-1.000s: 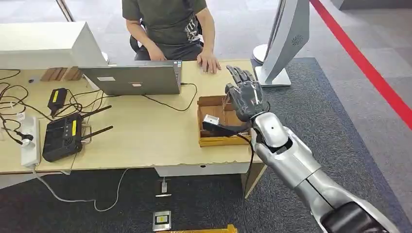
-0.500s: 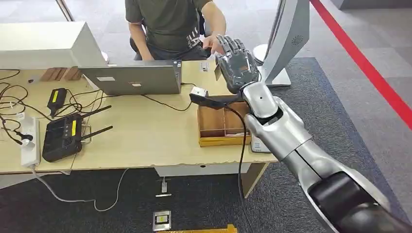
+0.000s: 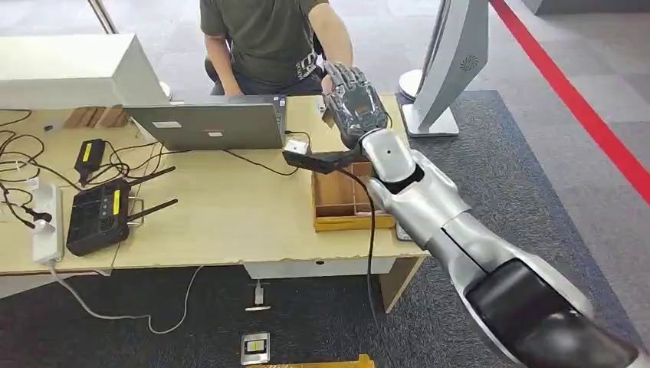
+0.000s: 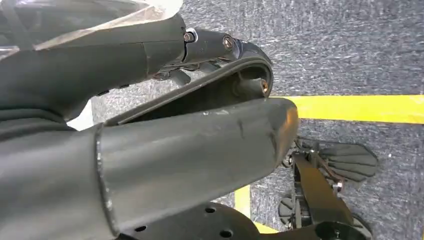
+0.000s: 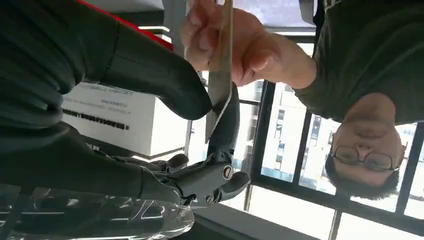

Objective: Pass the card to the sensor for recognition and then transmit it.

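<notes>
Grey carpet with a red floor stripe (image 3: 571, 96) surrounds the pale wooden worktop (image 3: 222, 215) we look down on. Our right robot hand (image 3: 354, 103) is raised over the far edge of that worktop, reaching toward a seated person (image 3: 268, 38). In the right wrist view this robot hand (image 5: 165, 100) pinches the card (image 5: 220, 80) between its thick thumb and a darker finger, so it is clamped on the card's lower part. The card stands edge-on to that camera, thin and tan. The person's hand (image 5: 225, 42) grips the card's other end, so both hold it at once, their fingers just beside ours. In the head view the card is mostly hidden behind our robot hand.

Just behind the wrist, a small black camera mount (image 3: 306, 157) sticks out over the worktop. Below the forearm sits a wooden tray (image 3: 341, 203) with compartments. Further out we see an open laptop (image 3: 207, 123), a black controller with antennas (image 3: 100, 215), a white power strip (image 3: 47, 222) and tangled cables. A white stand (image 3: 448, 69) rises beyond the worktop's corner.

Our left wrist view looks down at carpet and a yellow floor line (image 4: 360, 107); the left robot hand is empty, but whether it is open or closed we cannot tell.
</notes>
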Available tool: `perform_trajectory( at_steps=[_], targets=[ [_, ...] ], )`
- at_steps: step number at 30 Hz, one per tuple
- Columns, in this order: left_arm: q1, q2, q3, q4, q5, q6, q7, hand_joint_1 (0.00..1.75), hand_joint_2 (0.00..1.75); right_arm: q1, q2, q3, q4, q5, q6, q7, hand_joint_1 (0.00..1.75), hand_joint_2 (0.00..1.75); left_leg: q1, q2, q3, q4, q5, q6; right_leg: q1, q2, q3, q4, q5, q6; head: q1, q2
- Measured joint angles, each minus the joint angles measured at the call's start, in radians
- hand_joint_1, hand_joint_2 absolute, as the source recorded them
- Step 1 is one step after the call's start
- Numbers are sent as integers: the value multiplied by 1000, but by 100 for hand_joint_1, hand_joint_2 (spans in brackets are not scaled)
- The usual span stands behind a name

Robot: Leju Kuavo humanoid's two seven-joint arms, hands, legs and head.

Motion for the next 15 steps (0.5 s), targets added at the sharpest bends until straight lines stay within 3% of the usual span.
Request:
perform_trajectory(
  at_steps=[1, 3, 4, 6, 9, 15],
  targets=[
    [0, 0, 0, 0, 2, 1, 0, 0, 0, 0, 6, 3, 5, 0, -2, 0, 0, 175, 0, 0, 0, 0, 0, 0, 0, 0, 0, 0, 0, 0, 0, 0],
    [0, -1, 0, 0, 8, 1, 1, 0, 0, 1, 16, 9, 16, 10, -13, 3, 0, 175, 0, 0, 0, 0, 0, 0, 0, 0, 0, 0, 0, 0, 0, 0],
    [0, -2, 0, 0, 9, 1, 1, 0, 0, 2, 21, 11, 19, 3, -22, -5, 0, 0, 0, 0, 0, 0, 0, 0, 0, 0, 0, 0, 0, 0, 0, 0],
    [0, -2, 0, 0, 9, 1, 1, 0, 0, 5, 27, 12, 25, -38, -5, -40, 0, 0, 0, 0, 0, 0, 0, 0, 0, 0, 0, 0, 0, 0, 0, 0],
    [0, -3, 0, 0, 12, 1, 0, 0, 0, 9, 34, 13, 34, -24, 44, -22, 0, 0, 0, 0, 0, 0, 0, 0, 0, 0, 0, 0, 0, 0, 0, 0],
    [1, -3, 0, 0, 12, 0, 1, 0, 0, 20, 22, 12, 35, 21, 62, -11, 0, 0, 0, 0, 0, 0, 0, 0, 0, 0, 0, 0, 0, 0, 0, 0]
  ],
)
